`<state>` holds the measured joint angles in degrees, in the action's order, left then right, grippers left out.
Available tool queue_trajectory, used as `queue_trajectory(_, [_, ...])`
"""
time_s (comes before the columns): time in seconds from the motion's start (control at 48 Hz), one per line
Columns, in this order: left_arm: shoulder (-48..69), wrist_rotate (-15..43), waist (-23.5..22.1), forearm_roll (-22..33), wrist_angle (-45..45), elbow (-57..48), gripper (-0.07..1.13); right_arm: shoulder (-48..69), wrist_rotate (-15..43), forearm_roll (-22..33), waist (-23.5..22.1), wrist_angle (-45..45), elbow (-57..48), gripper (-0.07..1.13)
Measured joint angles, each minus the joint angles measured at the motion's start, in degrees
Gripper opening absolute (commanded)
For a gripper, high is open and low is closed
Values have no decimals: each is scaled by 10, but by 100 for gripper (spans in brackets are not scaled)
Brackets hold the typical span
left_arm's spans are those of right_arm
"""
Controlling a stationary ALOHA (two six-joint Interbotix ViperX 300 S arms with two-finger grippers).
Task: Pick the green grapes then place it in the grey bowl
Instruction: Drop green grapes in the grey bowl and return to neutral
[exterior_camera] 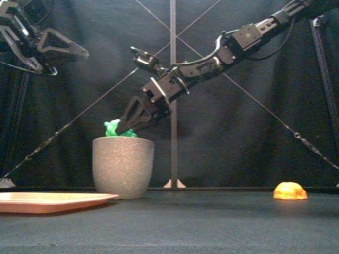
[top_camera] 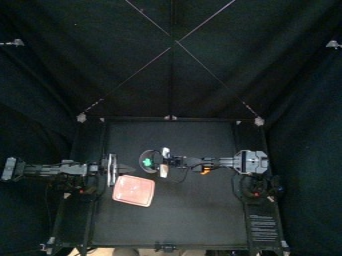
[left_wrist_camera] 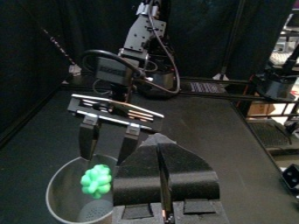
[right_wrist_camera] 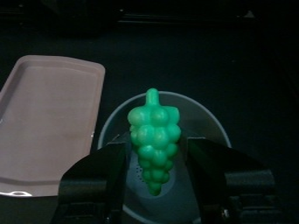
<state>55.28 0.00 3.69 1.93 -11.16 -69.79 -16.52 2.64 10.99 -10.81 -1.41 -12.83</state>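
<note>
The green grapes point(right_wrist_camera: 155, 140) hang stem first between the jaws of my right gripper point(right_wrist_camera: 156, 159), which is shut on them. They sit in the mouth of the tall grey speckled cup point(exterior_camera: 122, 167), with their top point(exterior_camera: 115, 128) poking above its rim. The right arm reaches in from the right, and its gripper point(exterior_camera: 134, 118) hovers just over the cup point(top_camera: 144, 160). The left wrist view shows the same grapes point(left_wrist_camera: 96, 179) inside the cup point(left_wrist_camera: 61, 194), below the right gripper's fingers point(left_wrist_camera: 87, 142). My left gripper point(left_wrist_camera: 163, 179) rests shut and empty on the left side, pointing at the cup.
A flat pink tray point(top_camera: 135, 191) lies in front of the cup, toward the table's front left point(exterior_camera: 47, 201). A small orange toy point(exterior_camera: 288, 190) sits on the table to the right, under the right arm point(top_camera: 206, 168).
</note>
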Motion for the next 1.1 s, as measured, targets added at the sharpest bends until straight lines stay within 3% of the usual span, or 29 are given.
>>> queue_trajectory(0.208, [0, 0, 0, 1, 0, 0, 14, 0, 0, -4, -5, 0, 2, 88])
queue_trajectory(0.521, [1, -1, 0, 1, 0, 0, 15, 5, -1, -4, -4, 5, 1, 89])
queue_trajectory(0.729, [0, -1, -1, 3, 0, -4, 15, 99, -1, -4, 15, 4, -56, 89])
queue_trajectory(1.104, [1, 0, 0, 4, 0, -5, 14, 292, 0, -16, 73, -177, -267, 89])
